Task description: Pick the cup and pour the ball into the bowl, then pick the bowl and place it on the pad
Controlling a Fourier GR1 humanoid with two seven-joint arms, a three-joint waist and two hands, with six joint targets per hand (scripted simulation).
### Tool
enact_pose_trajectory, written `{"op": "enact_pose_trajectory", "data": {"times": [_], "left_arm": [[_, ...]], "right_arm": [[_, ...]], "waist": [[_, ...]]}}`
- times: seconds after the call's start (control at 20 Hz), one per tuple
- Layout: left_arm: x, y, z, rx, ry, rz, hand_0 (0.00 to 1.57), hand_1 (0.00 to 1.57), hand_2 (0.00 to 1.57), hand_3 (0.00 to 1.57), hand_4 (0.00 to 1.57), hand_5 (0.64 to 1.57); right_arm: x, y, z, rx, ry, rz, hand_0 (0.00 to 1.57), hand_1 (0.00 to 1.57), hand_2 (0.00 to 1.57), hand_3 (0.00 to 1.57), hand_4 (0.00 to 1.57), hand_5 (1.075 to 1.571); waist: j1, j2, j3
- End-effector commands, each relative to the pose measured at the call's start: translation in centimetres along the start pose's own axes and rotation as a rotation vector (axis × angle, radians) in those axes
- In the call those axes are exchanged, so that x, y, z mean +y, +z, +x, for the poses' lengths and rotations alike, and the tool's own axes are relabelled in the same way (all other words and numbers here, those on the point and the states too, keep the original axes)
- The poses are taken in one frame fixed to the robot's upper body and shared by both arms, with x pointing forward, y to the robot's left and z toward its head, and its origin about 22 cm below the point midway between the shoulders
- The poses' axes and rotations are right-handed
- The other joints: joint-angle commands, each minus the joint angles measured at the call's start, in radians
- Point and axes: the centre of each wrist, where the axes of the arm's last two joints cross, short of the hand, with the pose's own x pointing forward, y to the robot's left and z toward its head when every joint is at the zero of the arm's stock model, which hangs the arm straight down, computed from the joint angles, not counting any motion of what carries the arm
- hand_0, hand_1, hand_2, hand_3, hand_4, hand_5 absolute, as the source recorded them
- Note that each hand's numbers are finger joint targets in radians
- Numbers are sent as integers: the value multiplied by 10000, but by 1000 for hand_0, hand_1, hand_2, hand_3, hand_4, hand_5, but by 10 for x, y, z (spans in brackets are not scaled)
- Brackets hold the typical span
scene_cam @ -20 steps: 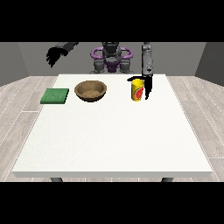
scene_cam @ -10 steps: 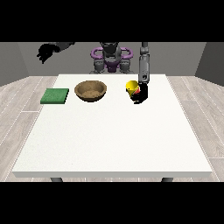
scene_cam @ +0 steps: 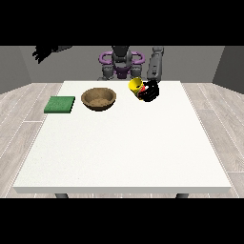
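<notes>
Far at the left, up high and away from the table, we see the hand at the view's left (scene_cam: 44,51). It hangs in the air over the floor and holds nothing. It is small and dark, and we cannot tell if its fingers are straight or bent. Below it, on the big white table (scene_cam: 124,143), we see a flat green pad (scene_cam: 60,104). It lies near the table's left edge, and nothing sits on it. Just to the right of the pad we see the brown bowl (scene_cam: 98,99). It stands right way up on the table, apart from the pad. We cannot see a ball inside it. Behind the bowl, at the far side of the table, we see the robot's body (scene_cam: 121,63) with purple rings at its hips. Next, to the right of the bowl, we see the yellow cup (scene_cam: 136,86). It is up off the table and tipped over, with its open mouth turned toward the bowl. The hand at the view's right (scene_cam: 150,90) has its black fingers wrapped around the cup. We cannot see the ball.
</notes>
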Motion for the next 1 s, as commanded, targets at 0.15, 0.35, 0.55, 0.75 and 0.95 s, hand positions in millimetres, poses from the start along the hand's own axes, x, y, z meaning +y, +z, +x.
{"op": "enact_pose_trajectory", "data": {"times": [0.15,0.35,0.55,0.75,0.95], "left_arm": [[-13,-17,18,-1225,-5426,-705,1362,1362,1571,1571,1448,1533],[-42,-19,31,-1061,-7506,-1245,1361,1361,1571,1571,1441,1545],[-103,-17,81,-1341,-7922,-2067,1361,1361,1571,1571,1441,1545],[-125,-18,107,-1627,-9190,-1856,1365,1365,1571,1571,1470,1529],[-133,-28,132,-1618,-11019,-1906,1351,1351,1571,1571,1364,1563]], "right_arm": [[1,-3,-21,936,-212,64,0,0,0,174,643,1562],[-14,4,-33,1436,-385,-79,0,0,0,83,675,1561],[-40,19,-53,1838,-464,-894,0,0,0,0,688,1560],[-50,4,-39,1805,-581,-514,0,0,0,0,693,1558],[-31,12,-66,2237,-444,-368,0,0,0,127,691,1554]], "waist": [[-77,-810,58],[-70,-1487,44],[720,-1699,2],[394,-1399,-7],[317,-1946,-10]]}}
